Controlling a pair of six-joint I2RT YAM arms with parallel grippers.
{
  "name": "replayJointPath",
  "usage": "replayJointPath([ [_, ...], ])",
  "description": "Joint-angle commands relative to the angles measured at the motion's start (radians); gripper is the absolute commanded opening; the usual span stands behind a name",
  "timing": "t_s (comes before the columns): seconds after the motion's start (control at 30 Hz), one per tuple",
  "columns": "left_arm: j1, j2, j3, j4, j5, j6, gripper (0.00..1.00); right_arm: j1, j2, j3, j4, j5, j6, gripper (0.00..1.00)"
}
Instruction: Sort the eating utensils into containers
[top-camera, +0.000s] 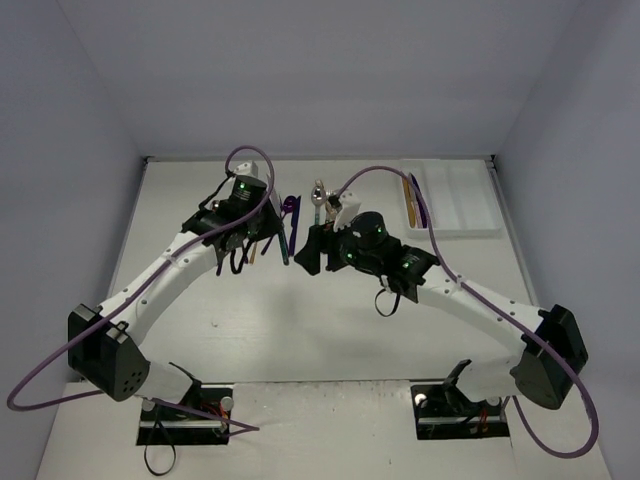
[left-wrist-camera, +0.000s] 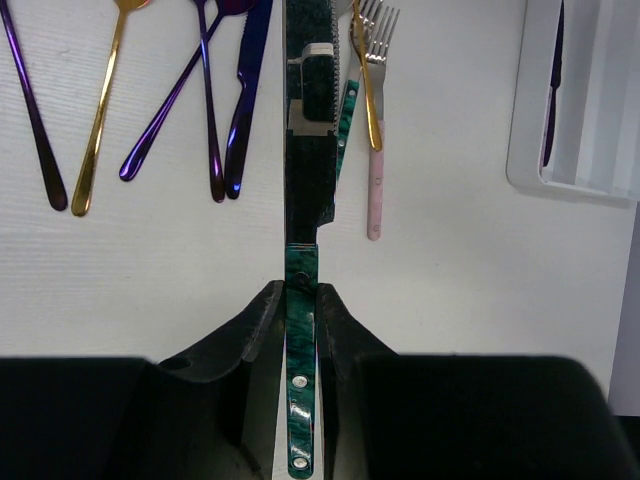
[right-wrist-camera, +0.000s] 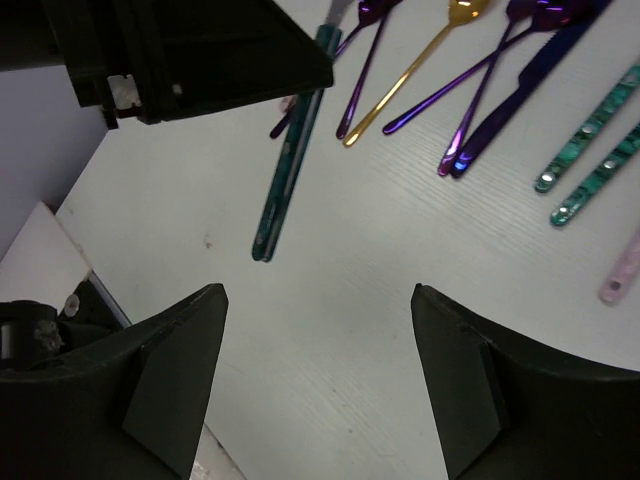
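1. Two claws are over the table (right-wrist-camera: 400, 250), and they differ. The left claw (left-wrist-camera: 303, 300) is clenched on a green-handled knife (left-wrist-camera: 303, 262), while the right claw (right-wrist-camera: 318, 300) is released and carries nothing.
2. The left claw's fingers (left-wrist-camera: 262, 320) press on both sides of the knife's riveted handle. The blade runs straight ahead of the claw, its broad side in view.
3. Ahead of the left claw and to its left, loose pieces lie in a row on the table: a purple spoon (left-wrist-camera: 28, 100), a gold spoon (left-wrist-camera: 100, 120), more purple pieces and a dark blue knife (left-wrist-camera: 245, 100).
4. Ahead and just right of the held blade lie a gold fork (left-wrist-camera: 368, 90) and a pink-handled fork (left-wrist-camera: 376, 170), the gold one crossing over the pink one.
5. Far ahead to the right of the left claw sits the white tray (left-wrist-camera: 525, 150), with a purple piece (left-wrist-camera: 550, 100) in its nearest compartment.
6. The right claw's fingers (right-wrist-camera: 175, 370) stand wide apart above bare table.
7. From the right wrist, the held knife shows ahead and left of that claw, apart from its fingers.
8. Ahead and to the right of the right claw is a green handle (right-wrist-camera: 588, 130), with another just beside it.
9. In the overhead view the tray lies well apart from both claws, a gold piece (top-camera: 407, 200) beside the purple one inside.
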Motion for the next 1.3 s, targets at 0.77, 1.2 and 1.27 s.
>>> replayJointPath([
  [0.77, -0.069, -0.076, -0.010, 0.087, -0.038, -0.068, 0.00, 0.044, 0.183, 0.067, 0.336, 0.055, 0.138, 0.18],
  [1.2, -0.064, -0.085, -0.048, 0.095, -0.108, 0.006, 0.55, -0.020, 0.182, 0.023, 0.332, 0.047, 0.141, 0.00],
  [1.27, -0.054, -0.088, -0.045, 0.078, -0.124, 0.029, 0.68, -0.046, 0.177, 0.007, 0.322, 0.039, 0.140, 0.00],
])
